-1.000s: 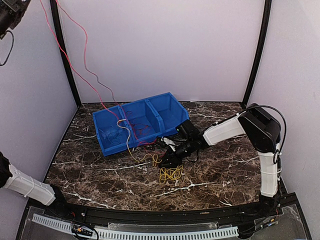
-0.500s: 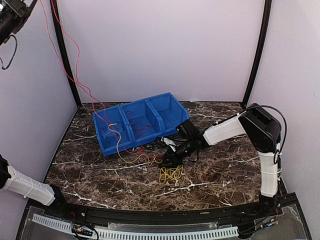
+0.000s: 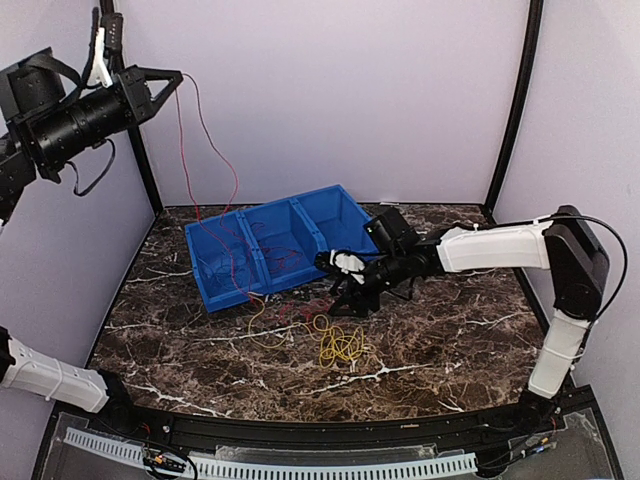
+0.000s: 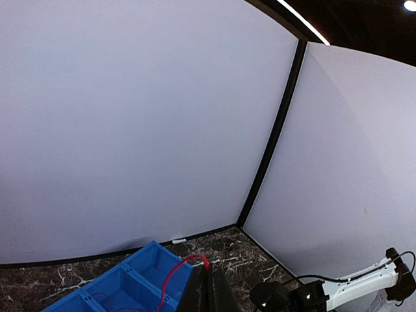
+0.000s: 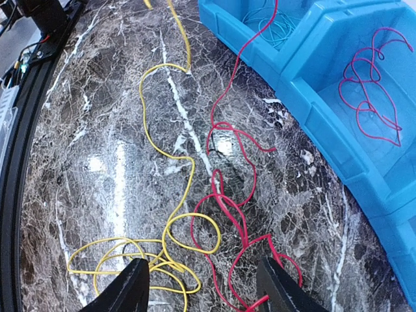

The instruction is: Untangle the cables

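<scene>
My left gripper point(image 3: 174, 78) is raised high at the back left and shut on a red cable point(image 3: 207, 135). The cable hangs down across the blue bins to loops on the table point(image 3: 292, 311). In the left wrist view the closed fingertips point(image 4: 208, 286) pinch the red cable point(image 4: 170, 276). My right gripper point(image 3: 347, 300) is open and empty, low over the table in front of the bins. In the right wrist view its gripper point(image 5: 205, 292) straddles overlapping red loops point(image 5: 242, 224) and yellow loops point(image 5: 193, 233). A yellow bundle point(image 3: 342, 347) lies just in front of it.
A blue three-compartment bin point(image 3: 225, 295) stands at the back left of the marble table. The right wrist view shows the bin point(image 5: 325, 123) with a magenta wire point(image 5: 372, 97) and a teal wire point(image 5: 273, 26) in separate compartments. Walls enclose three sides.
My left arm has swung right into view, carrying the red cable with it. My right gripper has moved back and up from the yellow bundle towards the bins, and its elbow has swung out to the right.
</scene>
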Motion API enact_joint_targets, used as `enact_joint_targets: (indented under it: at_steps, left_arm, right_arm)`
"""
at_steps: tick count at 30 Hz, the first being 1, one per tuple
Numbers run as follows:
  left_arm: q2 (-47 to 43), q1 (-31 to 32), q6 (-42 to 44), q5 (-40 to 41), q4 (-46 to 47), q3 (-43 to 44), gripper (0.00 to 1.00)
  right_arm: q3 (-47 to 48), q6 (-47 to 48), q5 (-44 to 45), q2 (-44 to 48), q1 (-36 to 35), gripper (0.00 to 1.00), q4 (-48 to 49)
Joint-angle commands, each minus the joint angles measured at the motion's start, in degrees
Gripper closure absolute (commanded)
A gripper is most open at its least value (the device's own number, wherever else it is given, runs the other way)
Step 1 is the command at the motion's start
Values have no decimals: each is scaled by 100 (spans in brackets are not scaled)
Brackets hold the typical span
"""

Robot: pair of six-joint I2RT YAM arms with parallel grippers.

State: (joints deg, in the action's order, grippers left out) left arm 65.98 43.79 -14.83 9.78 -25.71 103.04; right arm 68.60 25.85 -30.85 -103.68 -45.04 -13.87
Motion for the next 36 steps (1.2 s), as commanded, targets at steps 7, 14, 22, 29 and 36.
enact_joint_targets:
  at_steps: [7, 14, 22, 29, 36]
  left_arm:
    - [-1008, 24, -624, -40, 450, -1921, 100]
    - [-1224, 24, -767, -31, 379, -2249, 100]
    - [-1284, 18, -616, 158, 252, -2078, 100]
    - [-657, 17, -237, -11, 87, -952, 100]
    - [253, 17, 498, 419, -335, 1303, 100]
  right_arm:
    - [202, 1040, 1347, -199, -891, 38, -168]
    - [1306, 807, 1579, -1341, -995, 18, -483]
    - [1457, 787, 1821, -1862, -990, 38, -694]
    - [538, 814, 1657, -1333, -725, 100, -769]
    - [-946, 1097, 1906, -608, 304, 100, -581]
